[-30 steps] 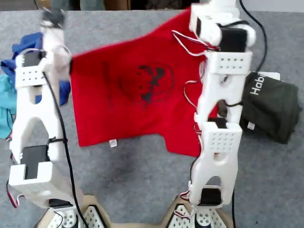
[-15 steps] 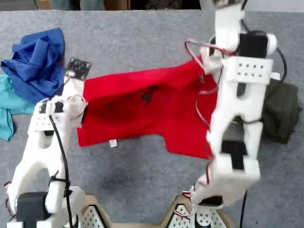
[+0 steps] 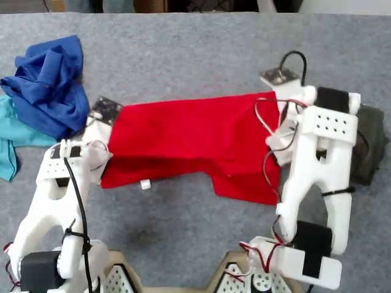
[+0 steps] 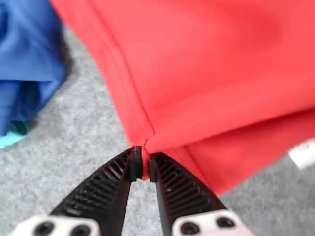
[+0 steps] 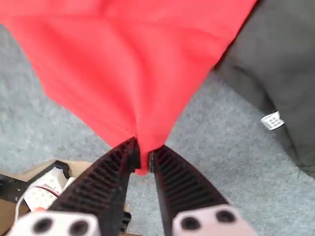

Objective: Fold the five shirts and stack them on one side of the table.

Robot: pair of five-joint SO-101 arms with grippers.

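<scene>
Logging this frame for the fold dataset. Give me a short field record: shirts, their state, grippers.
red shirt: doubled over lengthwise, centre, held at both ends
left gripper: shut on the red shirt's left corner
right gripper: shut on the red shirt's right end
blue shirt: crumpled heap, far left
teal shirt: unfolded, partly under the blue shirt
dark shirt: folded, on top of a white shirt, right of the red shirt

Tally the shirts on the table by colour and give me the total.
red shirt: 1
blue shirt: 1
teal shirt: 1
dark green shirt: 1
white shirt: 1
Total: 5
</scene>
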